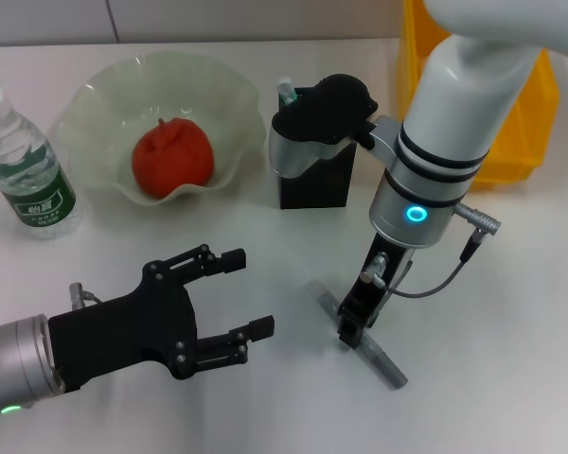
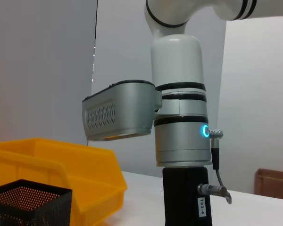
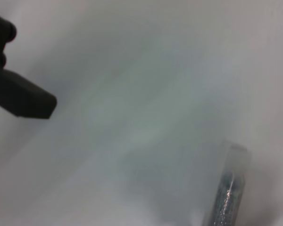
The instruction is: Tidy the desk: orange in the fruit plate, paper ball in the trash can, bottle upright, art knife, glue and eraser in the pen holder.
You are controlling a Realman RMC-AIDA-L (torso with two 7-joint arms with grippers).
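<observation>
On the near desk (image 1: 511, 359), the right gripper (image 1: 355, 326) straddles the grey art knife (image 1: 360, 338), apparently to pinch it; its fingers are partly open. The left gripper (image 1: 241, 303) idles wide open nearby.

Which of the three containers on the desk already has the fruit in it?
The pale-green glass bowl with the wavy rim: the orange sits in its middle. The black mesh pen holder and the yellow bin show no fruit.
</observation>
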